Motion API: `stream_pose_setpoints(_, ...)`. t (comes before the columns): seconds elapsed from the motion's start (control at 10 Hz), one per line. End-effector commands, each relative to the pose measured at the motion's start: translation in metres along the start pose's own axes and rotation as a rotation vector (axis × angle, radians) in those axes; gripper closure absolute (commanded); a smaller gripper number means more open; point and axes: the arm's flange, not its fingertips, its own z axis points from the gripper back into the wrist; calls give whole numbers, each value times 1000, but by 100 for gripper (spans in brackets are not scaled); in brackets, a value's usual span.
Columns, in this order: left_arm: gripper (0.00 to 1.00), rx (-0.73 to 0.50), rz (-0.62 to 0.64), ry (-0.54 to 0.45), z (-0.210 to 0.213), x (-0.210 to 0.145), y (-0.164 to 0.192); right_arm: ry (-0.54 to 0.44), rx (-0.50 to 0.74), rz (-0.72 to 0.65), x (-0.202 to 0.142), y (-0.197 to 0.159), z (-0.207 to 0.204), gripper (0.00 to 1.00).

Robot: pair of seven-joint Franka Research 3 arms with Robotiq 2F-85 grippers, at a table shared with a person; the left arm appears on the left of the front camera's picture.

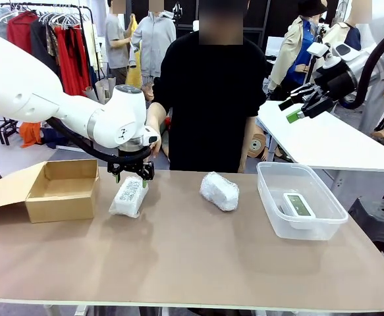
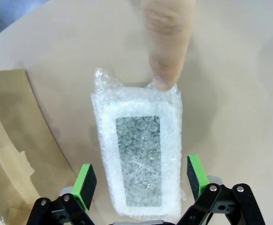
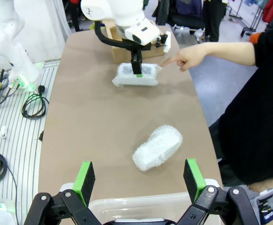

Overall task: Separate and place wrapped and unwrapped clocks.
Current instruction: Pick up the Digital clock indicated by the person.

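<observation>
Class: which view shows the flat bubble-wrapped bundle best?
Left wrist view: the flat bundle is close, its screen visible through the wrap. Front view: smaller, left gripper over its top. Right wrist view: distant, partly hidden.

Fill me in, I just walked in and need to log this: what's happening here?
The left gripper, jaws open, is coming down over the flat wrapped bundle near the open box, not yet closed on it. A person's finger touches that bundle's far end. The rounder bundle lies mid-table. The bare clock sits in the clear bin. The right gripper hangs open, raised, holding nothing.
</observation>
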Motion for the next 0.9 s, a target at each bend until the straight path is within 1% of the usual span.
stream_pose_setpoints(0.0, 0, 2, 29, 10, -5, 6, -2, 6, -1, 4, 1, 1, 1, 0)
stream_pose_setpoints(0.6, 0, -10, 45, 57, -25, 7, -6, 6, -1, 4, 1, 1, 1, 0)
stream_pose_setpoints(0.8, 0, 2, 67, 56, -27, 5, -5, 6, -1, 4, 1, 1, 1, 0)
